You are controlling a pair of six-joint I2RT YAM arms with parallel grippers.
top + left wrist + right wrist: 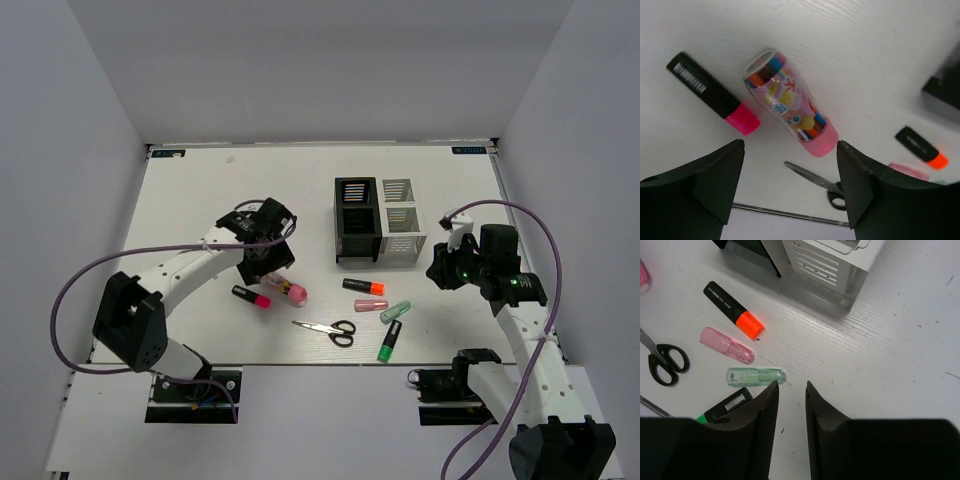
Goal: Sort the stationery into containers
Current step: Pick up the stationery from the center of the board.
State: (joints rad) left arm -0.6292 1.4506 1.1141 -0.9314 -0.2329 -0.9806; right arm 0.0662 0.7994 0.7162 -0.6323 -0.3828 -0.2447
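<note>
The stationery lies on the white table in front of the black organizer and the white organizer. My left gripper is open and empty, hovering over a clear pink tube with colourful contents beside a pink marker. The black-handled scissors lie nearer the front edge. My right gripper is empty, its jaws a narrow gap apart, just right of the mint tube and the green marker. The orange marker and the pale pink tube lie to their left.
The table's front edge runs just below the scissors. The white organizer stands behind my right gripper. White walls enclose the table on three sides.
</note>
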